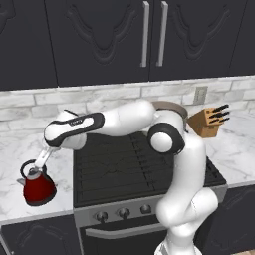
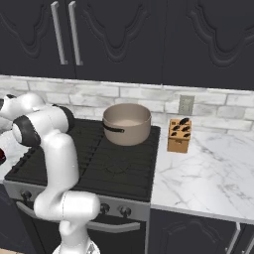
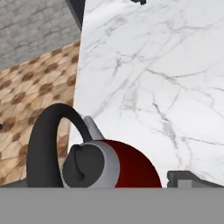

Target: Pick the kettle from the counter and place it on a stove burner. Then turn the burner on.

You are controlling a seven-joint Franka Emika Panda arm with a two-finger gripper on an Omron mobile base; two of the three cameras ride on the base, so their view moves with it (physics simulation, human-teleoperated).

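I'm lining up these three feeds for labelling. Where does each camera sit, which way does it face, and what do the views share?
Left base view: behind the arm's left, looking down at the stove; the gripper is open above the kettle on the counter.
Right base view: behind its right, same stove, pot, knife block; arm lower left.
Hand view: on the hand, looking down at the kettle, one fingertip showing.
Both base views share stove and knife block.

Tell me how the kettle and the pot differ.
The kettle is red and squat; the pot is beige, wider and straight-sided. The kettle has a grey lid and an arched black handle over its top; the pot is open, with a black handle on its side. The kettle stands on the counter left of the stove; the pot sits on a back burner. Both stand upright.
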